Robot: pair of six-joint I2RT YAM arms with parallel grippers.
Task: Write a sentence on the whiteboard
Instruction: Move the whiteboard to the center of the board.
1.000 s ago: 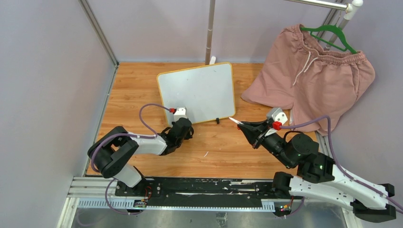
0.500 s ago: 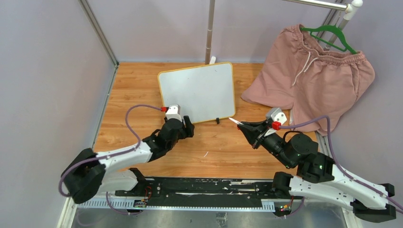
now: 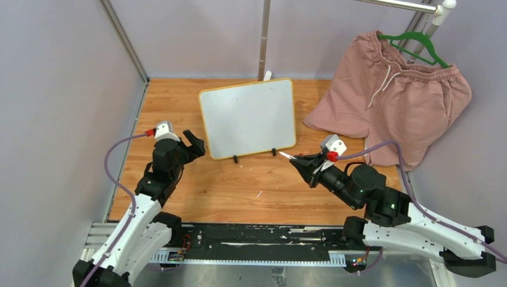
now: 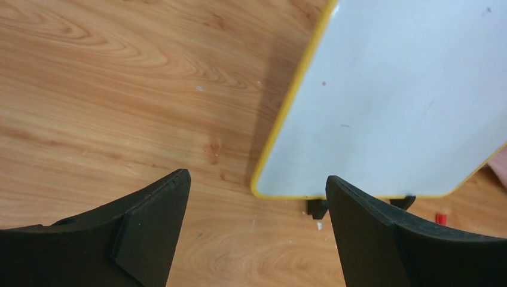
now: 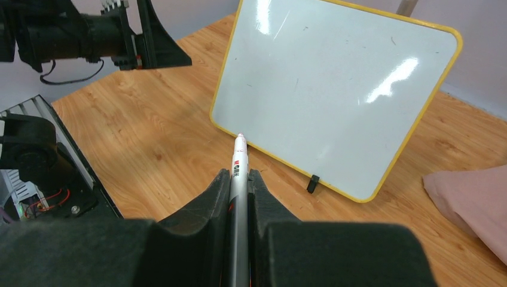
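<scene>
The whiteboard [image 3: 248, 116] stands on two little black feet on the brown wood tabletop [image 3: 239, 191]. Its face is plain white and shiny. Grey walls [image 3: 60, 89] close in the room. A metal pole [image 3: 264, 36] goes up right behind the board. To the board's right, pink shorts [image 3: 394, 101] hang from a green hanger [image 3: 415, 45]. The left jaws gape wide with nothing in them, just beside the board's near left corner. The right jaws are clenched on a pen [image 5: 239, 173], and its tip points at the board's near edge.
</scene>
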